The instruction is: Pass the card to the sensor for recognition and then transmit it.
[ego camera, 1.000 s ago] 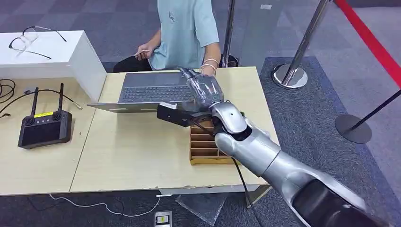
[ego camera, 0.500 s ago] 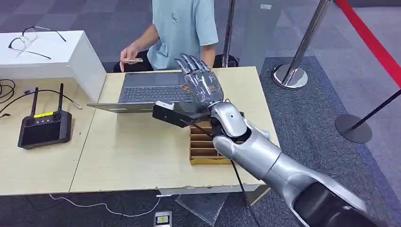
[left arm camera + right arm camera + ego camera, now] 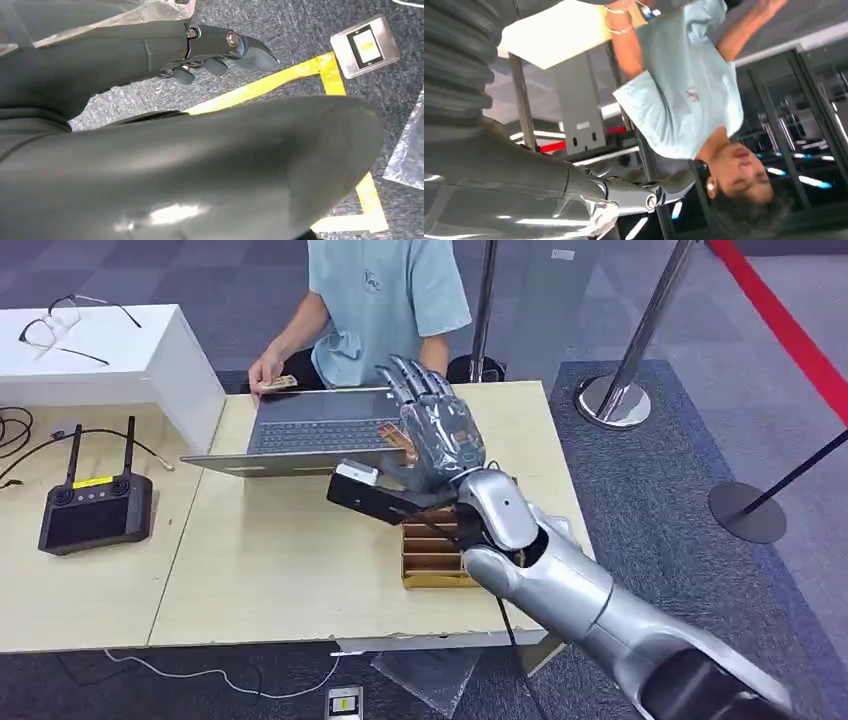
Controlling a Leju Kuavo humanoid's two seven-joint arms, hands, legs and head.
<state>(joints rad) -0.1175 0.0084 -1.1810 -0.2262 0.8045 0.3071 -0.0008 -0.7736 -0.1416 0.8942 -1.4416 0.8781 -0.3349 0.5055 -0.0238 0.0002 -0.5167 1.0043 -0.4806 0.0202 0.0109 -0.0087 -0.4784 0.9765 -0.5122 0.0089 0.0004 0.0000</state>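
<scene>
You can see the card (image 3: 281, 382) as a small, flat, tan-brown piece held in the person's hand (image 3: 266, 370) at the far edge of the desk (image 3: 290, 560), just beyond the back left corner of the open laptop (image 3: 318, 430). It lies roughly level, with its long side running along the desk edge, and its markings are too small for you to read. The sensor is not something you can pick out with certainty; the black box with a white label (image 3: 365, 492) beside the wooden slotted tray (image 3: 432, 562) is part of your right arm.
</scene>
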